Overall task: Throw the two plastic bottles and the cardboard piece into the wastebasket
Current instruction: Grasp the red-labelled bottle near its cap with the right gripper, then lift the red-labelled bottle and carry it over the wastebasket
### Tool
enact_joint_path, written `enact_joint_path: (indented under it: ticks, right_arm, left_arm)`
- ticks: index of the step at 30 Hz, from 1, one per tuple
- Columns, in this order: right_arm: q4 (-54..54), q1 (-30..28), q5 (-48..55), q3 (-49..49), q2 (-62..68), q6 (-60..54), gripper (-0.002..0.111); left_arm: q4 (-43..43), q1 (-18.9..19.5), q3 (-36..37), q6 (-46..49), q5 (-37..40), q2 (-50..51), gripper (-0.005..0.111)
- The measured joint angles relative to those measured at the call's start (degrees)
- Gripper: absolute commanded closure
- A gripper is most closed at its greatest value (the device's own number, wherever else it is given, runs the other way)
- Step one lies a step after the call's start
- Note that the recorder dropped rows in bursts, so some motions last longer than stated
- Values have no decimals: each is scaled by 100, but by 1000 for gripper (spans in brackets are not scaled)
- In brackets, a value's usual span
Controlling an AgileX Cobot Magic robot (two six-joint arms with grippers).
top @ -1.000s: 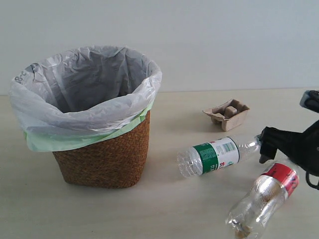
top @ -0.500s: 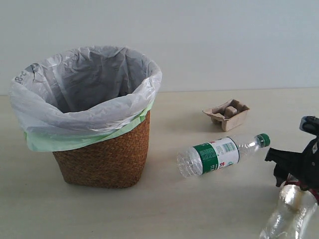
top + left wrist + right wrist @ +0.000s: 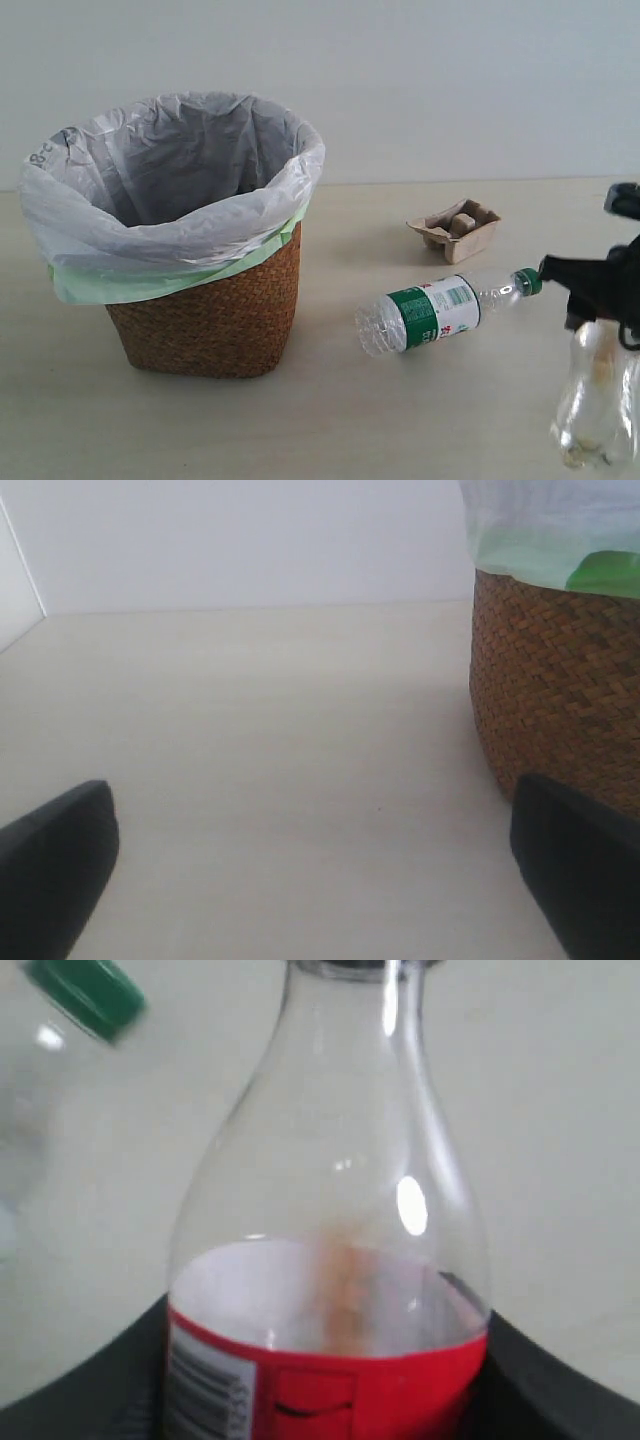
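Note:
The wastebasket point(image 3: 205, 310), brown wicker lined with white and green bags, stands at the left. The green-label bottle point(image 3: 430, 312) lies on its side in the middle, green cap point(image 3: 85, 995) toward my right gripper. The tan cardboard piece point(image 3: 455, 230) sits behind it. My right gripper point(image 3: 600, 300) is shut on the red-label bottle point(image 3: 598, 400), which hangs base-down beneath it at the right edge. In the right wrist view the black fingers point(image 3: 545, 1390) press both sides of the red label point(image 3: 330, 1385). My left gripper point(image 3: 315, 825) is open and empty over bare table beside the wastebasket point(image 3: 560, 680).
A pale wall runs along the far edge of the light tabletop point(image 3: 330, 420). Bare table lies between the wastebasket and the lying bottle. The left arm does not show in the exterior view.
My right gripper has closed on the red-label bottle and raised it. The bottle has swung from lying slanted on the table to hanging base-down. The green-label bottle stays put.

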Motion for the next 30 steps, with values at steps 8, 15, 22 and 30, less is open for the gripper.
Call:
enact_joint_path:
  ticks: [8,15,22,30]
  right_arm:
    - [-10,560,-2130,-17,-2100,-81,108]
    - [-21,1378,-5060,-145,-2882,-1954,108]
    - [-54,1862,-5069,-552,-2886,-3079,108]
    - [-54,2220,-4911,-836,-2450,-3176,108]
  left_arm:
    - [0,0,0,0,0,0,-1]
    - [0,0,0,0,0,0,-1]
    - [0,0,0,0,0,0,-1]
    - [0,0,0,0,0,0,-1]
